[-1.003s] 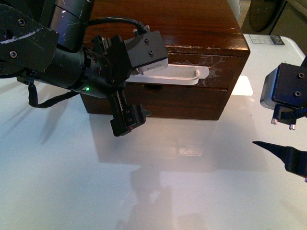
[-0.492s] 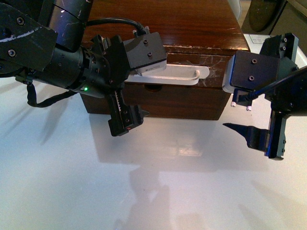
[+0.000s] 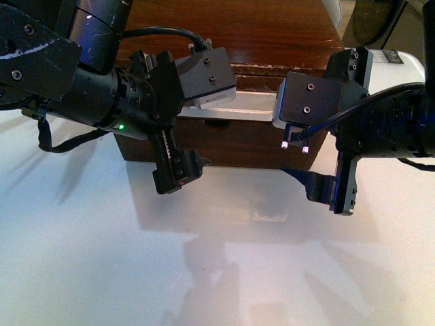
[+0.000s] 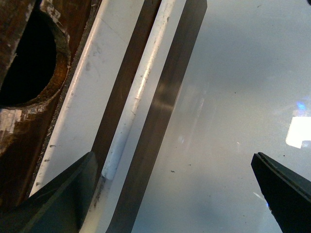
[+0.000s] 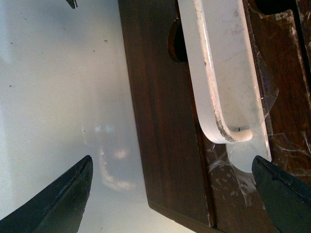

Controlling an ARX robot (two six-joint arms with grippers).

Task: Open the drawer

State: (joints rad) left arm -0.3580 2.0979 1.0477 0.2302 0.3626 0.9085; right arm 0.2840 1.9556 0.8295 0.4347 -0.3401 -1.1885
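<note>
The long white bar handle (image 3: 251, 106) of the wide dark-brown wooden drawer (image 3: 255, 85) is seen between the widely spread fingers of the left gripper (image 4: 172, 155) and right gripper (image 5: 171, 160).

Front overview; both wrist close-ups on handle (image 5: 218, 63)

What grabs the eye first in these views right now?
Both arms crowd the front of the dark wooden cabinet on the white table. The left gripper is at the left end of the long white bar handle and the right gripper is at its right end, both with jaws wide open. The drawer behind the handle has a scuffed, dark-brown front and looks shut.
</note>
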